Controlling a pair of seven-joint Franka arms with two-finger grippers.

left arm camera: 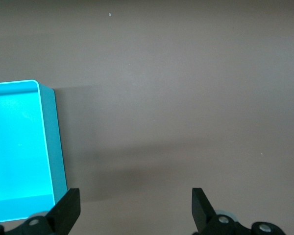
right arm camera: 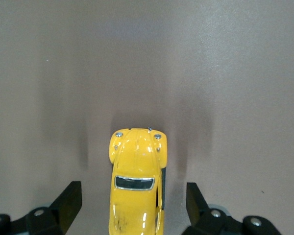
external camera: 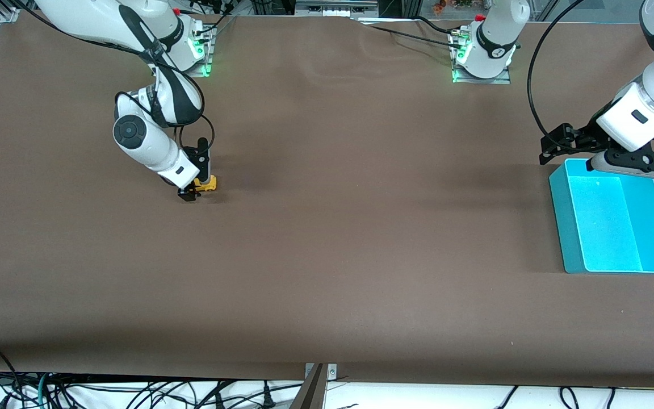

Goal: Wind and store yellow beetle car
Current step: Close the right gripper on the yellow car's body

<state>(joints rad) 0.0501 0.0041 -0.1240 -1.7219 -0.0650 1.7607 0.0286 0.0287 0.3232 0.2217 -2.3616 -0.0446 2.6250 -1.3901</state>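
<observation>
Right gripper (right arm camera: 130,205) low at table (external camera: 327,238): fingers (right arm camera: 68,203) spread, straddling yellow beetle car (right arm camera: 136,186) for side grasp. Left gripper (left arm camera: 136,208) waits, fingers spread, over turquoise bin (external camera: 565,227) rim.

A turquoise bin (external camera: 614,222) sits on the brown desk (external camera: 327,238) toward the left arm's end, open side up. It is rectangular with rounded corners, and its inside is bare. Black cables (external camera: 105,392) lie in a tangle along the desk's edge nearest the front camera.
</observation>
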